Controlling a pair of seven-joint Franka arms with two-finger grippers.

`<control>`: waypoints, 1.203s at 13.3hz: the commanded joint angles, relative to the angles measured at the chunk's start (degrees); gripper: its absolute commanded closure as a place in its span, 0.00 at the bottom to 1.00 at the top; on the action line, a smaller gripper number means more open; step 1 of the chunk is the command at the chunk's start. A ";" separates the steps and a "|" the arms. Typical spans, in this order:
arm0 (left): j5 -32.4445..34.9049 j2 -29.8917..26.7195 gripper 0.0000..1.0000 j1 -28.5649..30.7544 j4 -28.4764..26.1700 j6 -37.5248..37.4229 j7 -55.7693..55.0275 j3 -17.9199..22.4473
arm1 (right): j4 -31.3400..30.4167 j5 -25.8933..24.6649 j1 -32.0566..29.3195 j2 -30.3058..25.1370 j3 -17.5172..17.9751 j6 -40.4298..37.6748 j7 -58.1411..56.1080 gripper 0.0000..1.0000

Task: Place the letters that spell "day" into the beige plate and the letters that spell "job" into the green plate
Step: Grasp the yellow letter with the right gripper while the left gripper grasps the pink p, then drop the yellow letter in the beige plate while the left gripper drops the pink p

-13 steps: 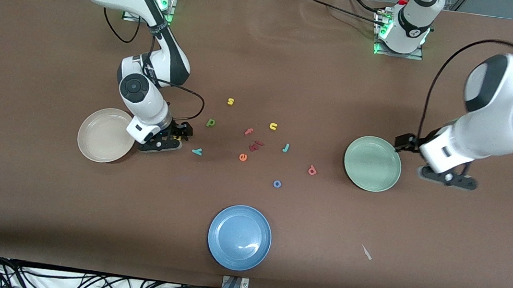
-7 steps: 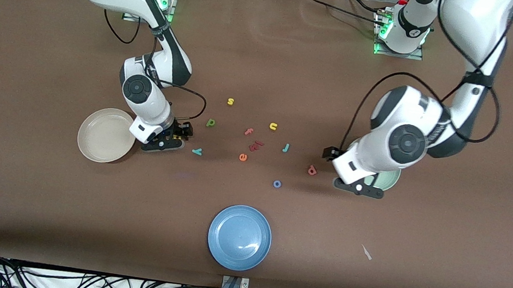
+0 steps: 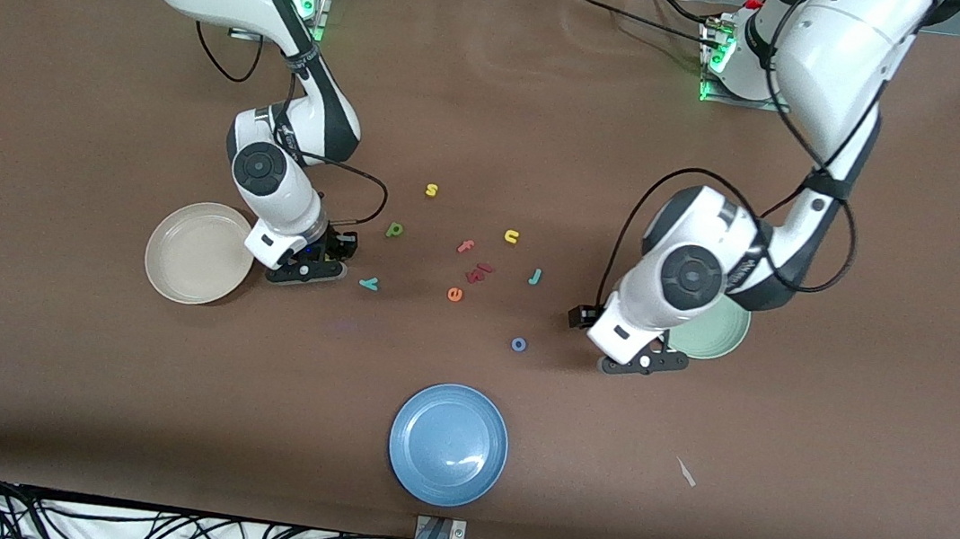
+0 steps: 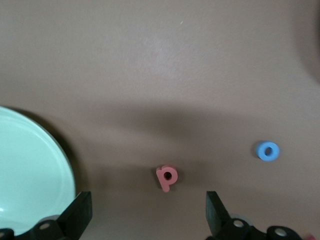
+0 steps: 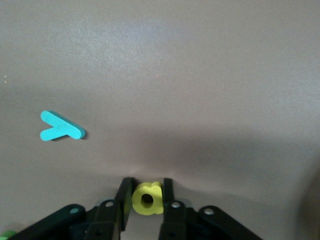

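My right hand [image 5: 146,199] pinches the yellow a [image 5: 147,198] beside the beige plate [image 3: 197,253]; my left hand [image 4: 145,220] (fingers spread wide) hovers over the pink b [image 4: 167,177].

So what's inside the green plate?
Nothing shows in the green plate where it's visible, in the front or left wrist view. The left arm covers much of it, so that part can't be checked.

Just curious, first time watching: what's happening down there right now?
Right tool shut on yellow a, beside beige plate. Left tool open over pink b, near green plate. Nothing in the way.
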 commanded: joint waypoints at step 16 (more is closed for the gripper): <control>-0.59 7.05 0.56 -2.22 -0.83 6.86 -10.33 0.30 | 1.50 0.87 -3.53 -6.89 -13.63 -17.32 -12.71 0.01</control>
